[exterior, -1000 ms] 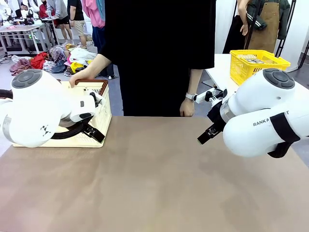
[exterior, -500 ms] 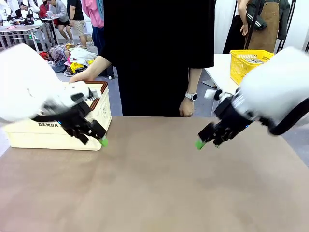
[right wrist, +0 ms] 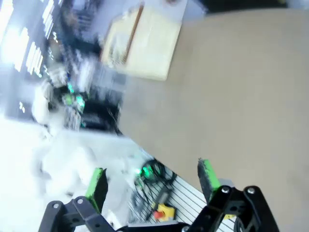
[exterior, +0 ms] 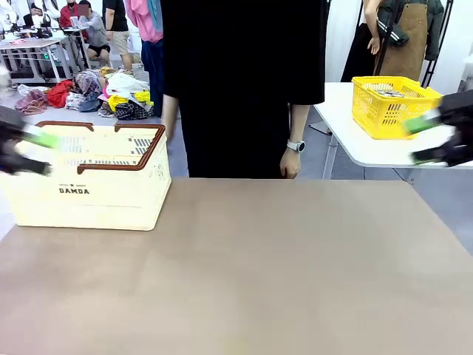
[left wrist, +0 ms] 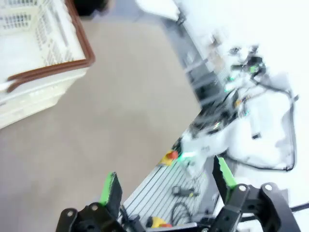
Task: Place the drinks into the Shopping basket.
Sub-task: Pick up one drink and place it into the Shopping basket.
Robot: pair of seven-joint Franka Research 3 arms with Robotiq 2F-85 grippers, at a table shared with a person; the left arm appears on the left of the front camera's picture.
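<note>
The drinks are out of view. The Shopping basket [exterior: 111, 194], cream-white with brown handles and "DAMDA" on its side, stands on the table's far left. My left gripper [exterior: 35, 153] is blurred at the left edge, overlapping the basket's left end in the front view. In the left wrist view this gripper [left wrist: 165, 171] is open with nothing between its green pads, and the basket [left wrist: 43, 53] lies at the upper left. At the right edge, off the table, my right gripper [exterior: 420, 140] is blurred too. The right wrist view shows that gripper [right wrist: 152, 169] open and empty, with the basket [right wrist: 142, 43] far off.
A person in black [exterior: 244, 89] stands at the table's far edge, arms hanging down. A smaller yellow mesh basket [exterior: 392, 103] sits on a white side table [exterior: 355, 140] at the back right. The brown tabletop [exterior: 244, 274] is bare from the basket to the front edge.
Both arms have swung away from the table's middle to its left and right edges. The person's hand has left the basket's rim.
</note>
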